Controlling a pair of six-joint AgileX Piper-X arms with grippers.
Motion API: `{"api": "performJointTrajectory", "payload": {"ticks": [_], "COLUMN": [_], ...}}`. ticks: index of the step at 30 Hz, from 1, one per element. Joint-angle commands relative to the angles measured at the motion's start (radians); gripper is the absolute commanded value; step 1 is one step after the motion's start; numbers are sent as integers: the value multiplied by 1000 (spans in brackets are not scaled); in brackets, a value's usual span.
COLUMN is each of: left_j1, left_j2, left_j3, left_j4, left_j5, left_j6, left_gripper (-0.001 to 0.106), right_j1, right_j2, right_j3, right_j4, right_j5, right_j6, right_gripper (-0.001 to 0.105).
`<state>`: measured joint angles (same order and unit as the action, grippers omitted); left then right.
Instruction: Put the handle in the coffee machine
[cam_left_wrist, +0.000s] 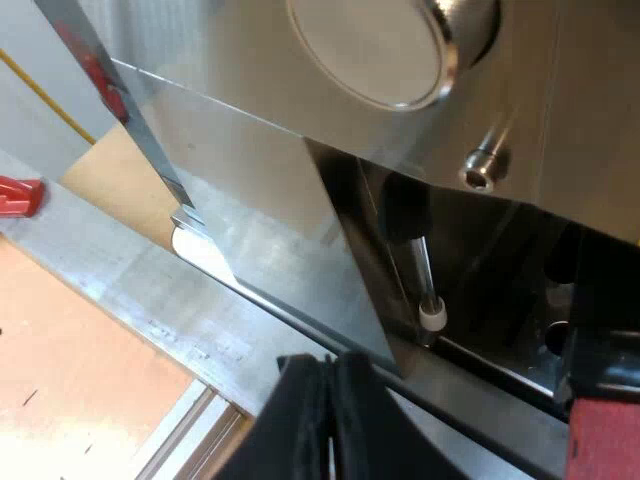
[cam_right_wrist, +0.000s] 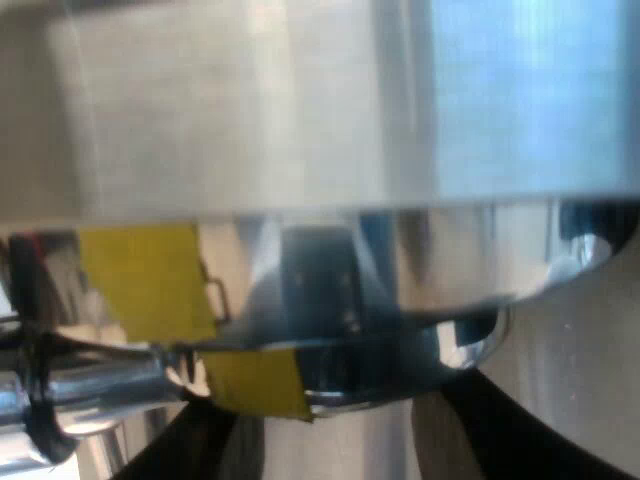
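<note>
Shiny metal holder (cam_right_wrist: 350, 360) is seen pushed up under the stainless-steel espresso machine (cam_right_wrist: 250, 110), at its front. Whether it is locked in cannot be told. Chrome neck (cam_right_wrist: 95, 385) with a black ring is seen running sideways off the holder's bowl. The bowl's inside is hidden, so its contents cannot be told. Yellow tape (cam_right_wrist: 150, 280) is seen on the chrome beside the neck.

Right gripper (cam_right_wrist: 330, 445) is placed just beneath the bowl. Its jaws are open.

Left gripper (cam_left_wrist: 330, 365) is placed low before the machine's front panel, jaws closed together, nothing seen between them. Just past it, a thin steel steam wand with a white tip (cam_left_wrist: 432, 315) is hung from the machine. A hex bolt (cam_left_wrist: 480, 170) and a round metal dial (cam_left_wrist: 370, 50) are set higher on the panel. A dark handle with a red end (cam_left_wrist: 605, 440) is seen near the wand, by the machine's base.

The machine is set on a grey metal ledge (cam_left_wrist: 130, 300), with the orange-tan bench (cam_left_wrist: 70, 380) alongside. A small red object (cam_left_wrist: 18, 195) is seen at the ledge's far edge. A grey wall (cam_left_wrist: 25, 140) with a thin yellow line (cam_left_wrist: 40, 95) is seen beyond.
</note>
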<state>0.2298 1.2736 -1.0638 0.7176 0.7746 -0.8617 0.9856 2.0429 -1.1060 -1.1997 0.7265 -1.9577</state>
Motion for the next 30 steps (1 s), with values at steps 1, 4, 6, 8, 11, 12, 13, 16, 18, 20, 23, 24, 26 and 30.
{"api": "performJointTrajectory", "payload": {"ticks": [1, 4, 6, 8, 11, 12, 13, 16, 18, 20, 23, 24, 26, 30], "left_j1": [-6, -6, -6, -6, -6, -6, -6, -6, -6, -6, -6, -6, -6, -14], "left_j2": [23, 57, 75, 105, 115, 115, 115, 111, 111, 111, 111, 109, 100, 83], "left_j3": [-7, -7, -7, -7, -7, -7, -7, -7, -7, -7, -7, -7, -7, -7], "left_j4": [-13, 3, 22, 69, 132, 142, 171, 232, 266, 291, 338, 345, 370, 412], "left_j5": [-46, -62, -73, -75, -75, -73, -73, -70, -54, -33, -5, -3, 21, 50], "left_j6": [-32, -39, -39, -25, 18, 34, 64, 106, 115, 128, 142, 142, 150, 157], "left_gripper": [1, 1, 1, 1, 1, 1, 1, 1, 1, 1, 1, 1, 1, 1], "right_j1": [-4, -4, -4, -4, -4, -4, -4, -4, -4, -4, -4, -4, -4, -4], "right_j2": [-24, -24, -24, -24, -24, -24, -24, -24, -24, -24, -24, -24, -24, -24], "right_j3": [-11, -11, -11, -11, -11, -11, -11, -11, -11, -11, -11, -11, -11, -11], "right_j4": [-83, -83, -83, -83, -83, -83, -83, -83, -83, -83, -83, -83, -83, -83], "right_j5": [-14, -14, -14, -14, -14, -14, -14, -14, -14, -14, -14, -14, -14, -14], "right_j6": [-7, -7, -7, -7, -7, -7, -7, -7, -7, -7, -7, -7, -7, -7], "right_gripper": [37, 37, 37, 37, 37, 37, 37, 37, 37, 37, 37, 37, 37, 37]}}
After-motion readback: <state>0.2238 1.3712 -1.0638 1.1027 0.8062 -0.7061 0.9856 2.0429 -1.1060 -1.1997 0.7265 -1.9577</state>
